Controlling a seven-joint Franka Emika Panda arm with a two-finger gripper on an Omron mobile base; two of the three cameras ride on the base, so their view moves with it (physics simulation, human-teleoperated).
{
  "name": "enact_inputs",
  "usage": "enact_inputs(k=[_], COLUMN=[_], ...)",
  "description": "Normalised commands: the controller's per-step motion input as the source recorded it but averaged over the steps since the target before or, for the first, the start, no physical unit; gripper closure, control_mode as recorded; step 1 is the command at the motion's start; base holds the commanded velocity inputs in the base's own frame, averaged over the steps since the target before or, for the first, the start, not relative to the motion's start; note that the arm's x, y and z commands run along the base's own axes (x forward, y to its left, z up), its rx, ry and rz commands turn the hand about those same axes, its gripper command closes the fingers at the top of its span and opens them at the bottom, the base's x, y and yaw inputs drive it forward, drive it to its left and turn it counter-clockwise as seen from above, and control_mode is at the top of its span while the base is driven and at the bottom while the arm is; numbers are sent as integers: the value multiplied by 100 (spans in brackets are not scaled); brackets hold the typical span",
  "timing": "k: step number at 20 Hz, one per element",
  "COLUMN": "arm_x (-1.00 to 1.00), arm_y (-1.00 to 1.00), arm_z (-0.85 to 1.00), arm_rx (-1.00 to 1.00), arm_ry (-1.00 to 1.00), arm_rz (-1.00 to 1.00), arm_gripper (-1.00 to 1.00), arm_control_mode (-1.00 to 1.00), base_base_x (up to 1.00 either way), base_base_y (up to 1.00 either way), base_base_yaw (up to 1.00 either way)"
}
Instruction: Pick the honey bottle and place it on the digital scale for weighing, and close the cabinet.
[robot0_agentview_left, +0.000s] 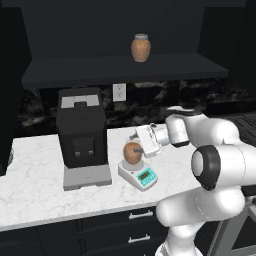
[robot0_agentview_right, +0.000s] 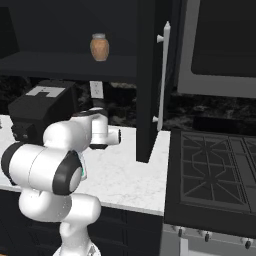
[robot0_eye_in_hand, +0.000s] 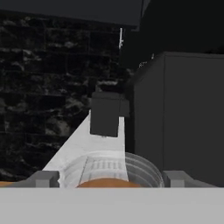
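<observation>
The honey bottle (robot0_agentview_left: 132, 153), a round amber jar, stands upright on the grey platter of the white digital scale (robot0_agentview_left: 143, 176) with its teal display. My gripper (robot0_agentview_left: 139, 148) reaches in from the right at jar height. In the hand view the jar's grey cap (robot0_eye_in_hand: 109, 168) sits between the two fingertips (robot0_eye_in_hand: 43, 178), with no gap on either side, so the gripper (robot0_eye_in_hand: 109, 180) is closed on the jar. The black cabinet (robot0_agentview_left: 125, 70) above the counter is open. Its right door (robot0_agentview_right: 147, 80) stands out towards me, with a long silver handle (robot0_agentview_right: 165, 75).
A second, similar jar (robot0_agentview_left: 141, 47) stands on the cabinet shelf. The black coffee machine (robot0_agentview_left: 81, 132) stands just left of the scale on the white marble counter (robot0_agentview_left: 35, 175). A stove (robot0_agentview_right: 215, 170) lies to the right of the counter. Dark drawers (robot0_agentview_left: 115, 227) run below.
</observation>
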Motion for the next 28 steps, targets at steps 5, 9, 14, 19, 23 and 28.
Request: enact_inputs(k=[5, 9, 14, 19, 23, 28], arm_x=[-32, -5, -5, -4, -3, -26], arm_y=[0, -7, -13, 0, 0, 0], arm_z=[-2, 0, 0, 15, 33, 34], arm_rx=[0, 2, 4, 1, 0, 0], arm_ry=[-3, -5, -8, -12, -13, -16], arm_rz=[0, 0, 0, 0, 0, 0], arm_gripper=[-100, -100, -100, -100, -100, -100], arm_control_mode=[-100, -100, -100, -100, -100, -100], base_base_x=[0, 0, 0, 0, 0, 0], base_base_y=[0, 0, 0, 0, 0, 0], base_base_yaw=[0, 0, 0, 0, 0, 0])
